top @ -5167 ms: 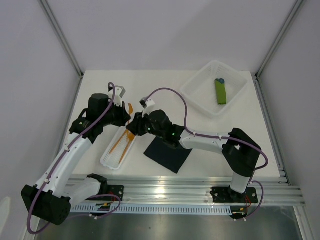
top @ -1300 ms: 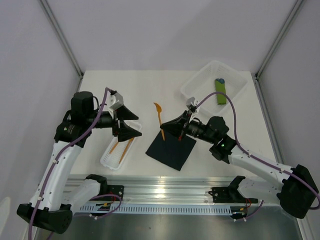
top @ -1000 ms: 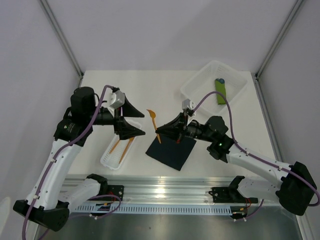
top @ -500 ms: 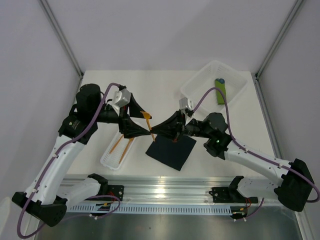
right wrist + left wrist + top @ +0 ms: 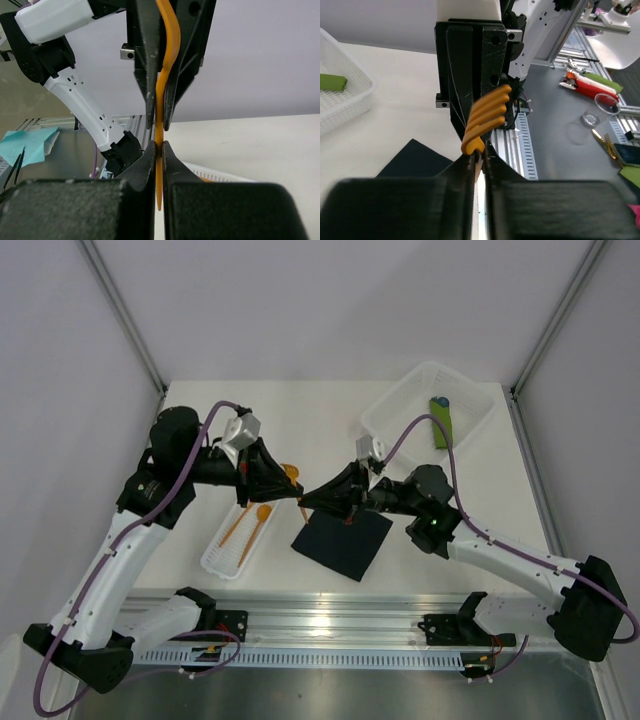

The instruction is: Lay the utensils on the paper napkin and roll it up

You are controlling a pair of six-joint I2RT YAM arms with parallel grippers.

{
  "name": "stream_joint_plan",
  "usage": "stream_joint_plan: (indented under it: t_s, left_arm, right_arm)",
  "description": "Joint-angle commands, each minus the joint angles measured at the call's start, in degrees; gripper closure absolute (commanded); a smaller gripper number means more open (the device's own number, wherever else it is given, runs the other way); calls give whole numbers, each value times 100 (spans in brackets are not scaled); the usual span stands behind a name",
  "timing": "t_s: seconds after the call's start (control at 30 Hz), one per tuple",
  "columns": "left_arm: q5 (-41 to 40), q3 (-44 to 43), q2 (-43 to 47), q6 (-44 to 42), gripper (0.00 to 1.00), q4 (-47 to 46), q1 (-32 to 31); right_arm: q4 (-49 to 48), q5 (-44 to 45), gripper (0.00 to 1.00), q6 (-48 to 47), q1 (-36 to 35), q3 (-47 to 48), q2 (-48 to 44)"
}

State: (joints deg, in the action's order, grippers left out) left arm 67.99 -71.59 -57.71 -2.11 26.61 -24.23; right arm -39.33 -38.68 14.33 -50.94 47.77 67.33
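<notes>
The left pincer [image 5: 479,159] and right pincer [image 5: 159,149] both clamp one orange fork [image 5: 485,117] beside the black napkin [image 5: 342,540], with the cutlery tray [image 5: 215,560] left and the basket [image 5: 392,428] far right.

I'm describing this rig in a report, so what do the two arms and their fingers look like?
The left arm and right arm are alike: white shells, black joints, black bases. A purple cable runs along each, looping free near the wrist, beside a small pale camera block. The fingers are black, tapering wedges.
</notes>
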Motion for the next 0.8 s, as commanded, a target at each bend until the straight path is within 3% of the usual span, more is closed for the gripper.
stream_joint_plan:
  t_s: [0.0, 0.17, 0.2, 0.23, 0.3, 0.33, 0.37, 0.47, 0.6, 0.77]
  left_arm:
    - [66, -127, 32, 306, 98, -331, -47]
    - [-671, -4, 137, 913, 99, -393, -56]
    - [-873, 14, 164, 1123, 99, -367, -56]
    - [-1388, 31, 181, 1212, 99, -324, -56]
    - [-1971, 23, 190, 1414, 99, -122, -56]
    - [-2513, 14, 199, 1450, 99, -69, -64]
    - [-2745, 40, 199, 1563, 99, -25, -64]
    - [-3089, 58, 182, 1670, 99, -7, -73]
    - [-3291, 58, 129, 1626, 99, -24, -135]
    - [-3318, 180, 120, 1626, 99, -77, -152]
  right_arm:
    - [-84, -35, 100, -114, -39, 285, 70]
    - [441, 524, 96, -184, -83, 391, 44]
    - [627, 832, 89, -202, -109, 426, -9]
    - [802, 1192, 73, -228, -162, 470, -62]
    - [1304, 2658, 59, -412, -495, 488, -245]
    - [1401, 3273, 57, -526, -696, 418, -308]
    - [1358, 4488, 56, -658, -1168, 357, -360]
    - [1208, 6103, 52, -1001, -1708, 294, -256]
    - [1498, 6995, 52, -1072, -2095, 628, 104]
    - [1762, 7462, 55, -976, -2113, 988, 421]
